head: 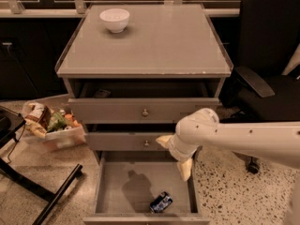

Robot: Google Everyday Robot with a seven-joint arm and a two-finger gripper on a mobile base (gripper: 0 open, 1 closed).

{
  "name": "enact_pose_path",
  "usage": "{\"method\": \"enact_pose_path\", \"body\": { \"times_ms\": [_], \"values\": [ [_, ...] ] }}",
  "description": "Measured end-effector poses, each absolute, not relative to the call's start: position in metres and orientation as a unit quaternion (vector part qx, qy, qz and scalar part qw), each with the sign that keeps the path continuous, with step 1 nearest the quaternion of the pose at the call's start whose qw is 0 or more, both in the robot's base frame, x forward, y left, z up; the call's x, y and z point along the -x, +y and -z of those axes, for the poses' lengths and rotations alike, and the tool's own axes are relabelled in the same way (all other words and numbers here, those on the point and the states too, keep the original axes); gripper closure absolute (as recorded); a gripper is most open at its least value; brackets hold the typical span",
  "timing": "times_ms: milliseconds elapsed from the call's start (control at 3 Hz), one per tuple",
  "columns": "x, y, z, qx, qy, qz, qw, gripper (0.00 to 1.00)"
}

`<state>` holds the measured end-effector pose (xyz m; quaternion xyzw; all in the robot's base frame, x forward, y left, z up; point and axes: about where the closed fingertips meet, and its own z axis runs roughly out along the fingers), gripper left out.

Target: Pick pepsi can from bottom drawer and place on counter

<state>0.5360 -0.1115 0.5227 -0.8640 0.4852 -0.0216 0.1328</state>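
The pepsi can lies on its side on the floor of the open bottom drawer, near its front edge, right of centre. My gripper hangs over the drawer's back right part, above and a little right of the can, not touching it. Its two pale yellow fingers are spread apart and hold nothing. The white arm reaches in from the right. The counter is the grey top of the cabinet.
A white bowl stands at the counter's back left. The top two drawers are slightly pulled out. A black office chair stands to the right. A bin of snack packets and black stand legs are on the floor at left.
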Motion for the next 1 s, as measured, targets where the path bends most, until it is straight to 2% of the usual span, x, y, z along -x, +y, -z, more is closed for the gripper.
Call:
{"method": "enact_pose_path", "body": {
  "times_ms": [667,1000],
  "values": [
    [-0.550,-0.093,-0.343,0.921,0.382,0.014,0.076,0.00],
    [-0.537,-0.093,-0.319,0.921,0.383,-0.003,0.067,0.00]
  ]
}}
